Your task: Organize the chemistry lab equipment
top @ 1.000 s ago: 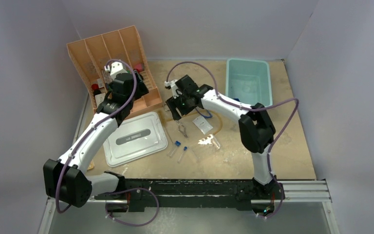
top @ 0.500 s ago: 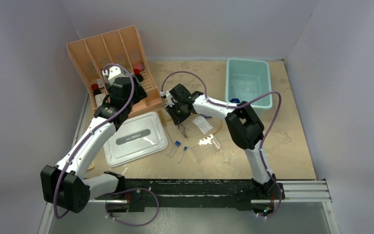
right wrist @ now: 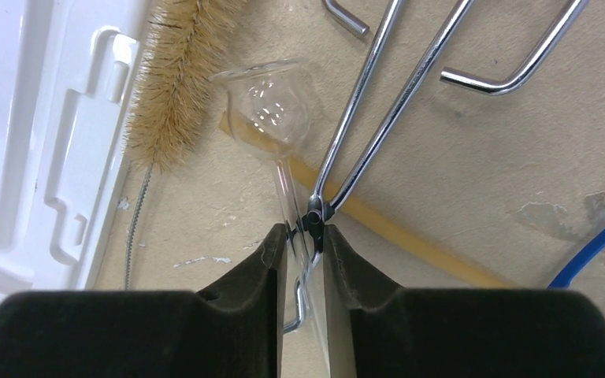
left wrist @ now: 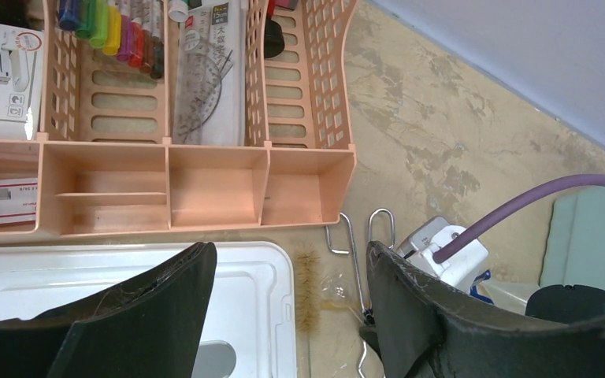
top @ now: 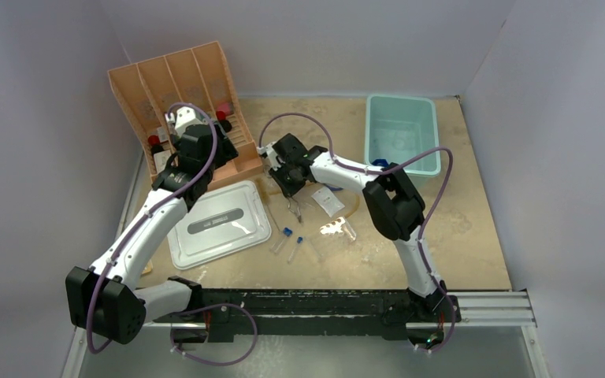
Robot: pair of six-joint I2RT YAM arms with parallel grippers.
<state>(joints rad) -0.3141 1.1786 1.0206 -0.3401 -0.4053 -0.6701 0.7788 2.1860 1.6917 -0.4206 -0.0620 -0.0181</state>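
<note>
while the left pincer (left wrist: 290,260) gapes, the right pincer (right wrist: 303,238) pinches the metal forceps (right wrist: 315,214).

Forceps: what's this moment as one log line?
right pincer: clamped on forceps hinge | left pincer: open, empty, over organizer

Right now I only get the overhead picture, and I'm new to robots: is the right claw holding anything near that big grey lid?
Observer: Yes. Its wrist camera shows the right gripper shut on the metal forceps, right at their pivot.
Operator: Is anything else caught in there?
Observer: Possibly. A glass funnel lies alongside, and its stem runs into the same gap.
Operator: And the left claw?
Observer: The left gripper is open with nothing between its fingers. It hovers over the orange organizer, by the lid.
</note>
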